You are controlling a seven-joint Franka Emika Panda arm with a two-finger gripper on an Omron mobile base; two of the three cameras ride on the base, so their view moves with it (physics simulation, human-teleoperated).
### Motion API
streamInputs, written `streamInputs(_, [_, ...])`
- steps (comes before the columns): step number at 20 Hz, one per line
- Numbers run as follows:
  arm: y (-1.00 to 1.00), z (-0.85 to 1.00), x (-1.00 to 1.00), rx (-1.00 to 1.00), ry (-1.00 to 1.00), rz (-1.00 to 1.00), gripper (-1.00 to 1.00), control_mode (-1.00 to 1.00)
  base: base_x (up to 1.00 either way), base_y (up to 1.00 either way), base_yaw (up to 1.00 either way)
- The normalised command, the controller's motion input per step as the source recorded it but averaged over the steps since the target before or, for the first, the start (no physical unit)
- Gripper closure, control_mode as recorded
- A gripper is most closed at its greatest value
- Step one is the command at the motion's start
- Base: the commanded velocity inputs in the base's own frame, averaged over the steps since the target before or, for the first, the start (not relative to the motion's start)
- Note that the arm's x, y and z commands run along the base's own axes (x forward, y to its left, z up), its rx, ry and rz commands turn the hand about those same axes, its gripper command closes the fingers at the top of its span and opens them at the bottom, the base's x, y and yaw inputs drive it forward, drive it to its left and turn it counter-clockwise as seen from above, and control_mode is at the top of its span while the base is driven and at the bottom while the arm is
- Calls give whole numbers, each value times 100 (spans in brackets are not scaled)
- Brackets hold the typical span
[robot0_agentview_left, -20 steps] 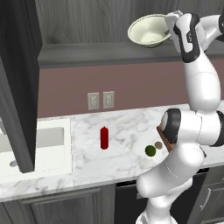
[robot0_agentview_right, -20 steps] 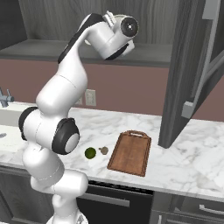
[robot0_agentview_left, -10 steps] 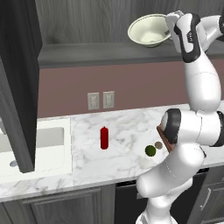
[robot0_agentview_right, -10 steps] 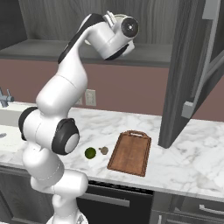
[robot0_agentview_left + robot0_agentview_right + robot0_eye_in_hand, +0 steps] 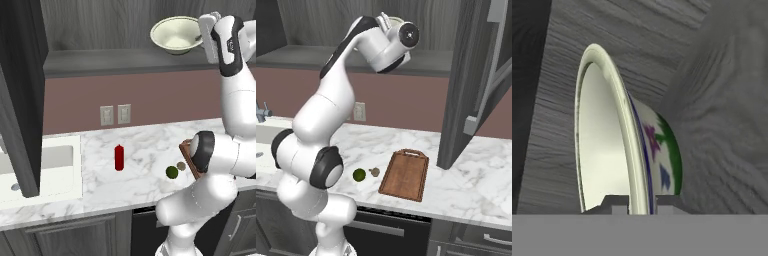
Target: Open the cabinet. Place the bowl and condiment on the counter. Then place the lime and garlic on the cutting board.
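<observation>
The cabinet [image 5: 100, 20] stands open, its doors swung out at the left [image 5: 20, 90] and the right [image 5: 476, 85]. On its shelf the cream bowl [image 5: 176, 34] has its right rim between the fingers of my gripper [image 5: 202, 37], which is shut on it. The hand view has the bowl [image 5: 607, 145] edge-on, the rim pinched at my gripper [image 5: 638, 204]. The red condiment [image 5: 119, 157] stands upright on the marble counter [image 5: 140, 145]. The lime [image 5: 359, 175] and the garlic [image 5: 375, 172] lie side by side just left of the cutting board [image 5: 405, 174].
A sink [image 5: 30, 167] is set into the counter at the left. Two wall outlets [image 5: 115, 115] sit on the backsplash. The open right door hangs over the counter beside the board. Lower dark cabinets [image 5: 466, 240] run under the counter.
The hand with the bowl has shifted very slightly. Nothing on the counter has moved.
</observation>
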Motion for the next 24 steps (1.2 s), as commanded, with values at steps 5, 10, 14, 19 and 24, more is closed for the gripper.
streamInputs(5, [-11, 4, -74, 8, 0, 0, 100, -100, 0, 0, 0])
streamInputs(10, [0, 13, -83, 4, 0, 0, 100, -100, 0, 0, 0])
streamInputs(14, [4, 11, -78, 2, 0, 0, 100, -100, 0, 0, 0])
streamInputs(19, [20, 2, -74, 0, 2, 0, 100, -100, 0, 0, 0])
streamInputs(24, [26, 0, -67, 0, 7, 0, 100, -100, 0, 0, 0])
